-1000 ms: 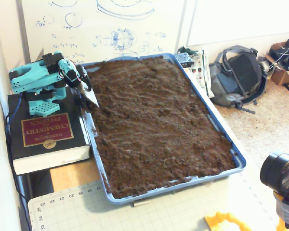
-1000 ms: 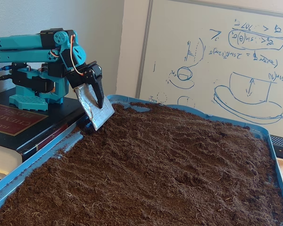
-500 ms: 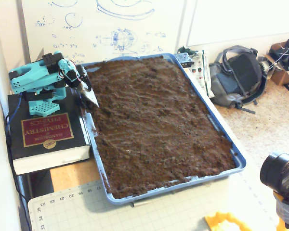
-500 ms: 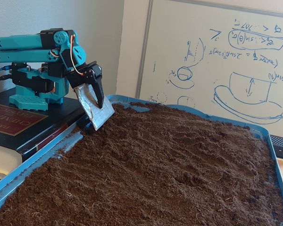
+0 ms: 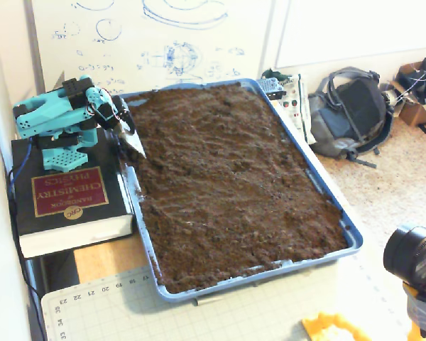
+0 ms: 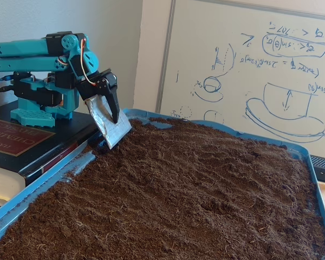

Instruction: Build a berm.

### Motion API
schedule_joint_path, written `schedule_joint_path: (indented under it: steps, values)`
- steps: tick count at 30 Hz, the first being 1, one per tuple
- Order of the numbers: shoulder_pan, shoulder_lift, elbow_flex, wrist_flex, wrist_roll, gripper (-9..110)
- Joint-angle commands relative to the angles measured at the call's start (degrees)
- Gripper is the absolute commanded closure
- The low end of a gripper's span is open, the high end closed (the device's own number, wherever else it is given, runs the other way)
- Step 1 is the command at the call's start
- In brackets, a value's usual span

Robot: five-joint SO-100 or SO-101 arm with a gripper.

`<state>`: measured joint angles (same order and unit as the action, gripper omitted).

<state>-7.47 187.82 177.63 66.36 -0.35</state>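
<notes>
Cannot tell the gripper's (image 6: 112, 130) jaw state behind its metal blade (image 6: 109, 125); no berm distinguishable in soil (image 5: 227, 177).

The loose crumbly soil (image 5: 234, 177) was dark brown, filling a shallow plastic tray (image 5: 351, 241) of mid blue. The plastic robot arm (image 6: 43, 54) was turquoise with black joints and an orange wire. Its flat metal blade (image 6: 109, 125) was dull silver. The thick book (image 5: 64, 195) was black, with a maroon, gold-lettered panel. Blue marker drawings covered the white whiteboard (image 6: 249, 70).
</notes>
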Motion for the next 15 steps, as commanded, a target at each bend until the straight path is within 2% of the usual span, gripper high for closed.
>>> schedule_joint_path:
  steps: [1,15]
  values:
    - [-0.26,-8.53,-9.23,0.09,0.44,101]
    - [1.14,-55.90,-42.80,0.09,0.44,101]
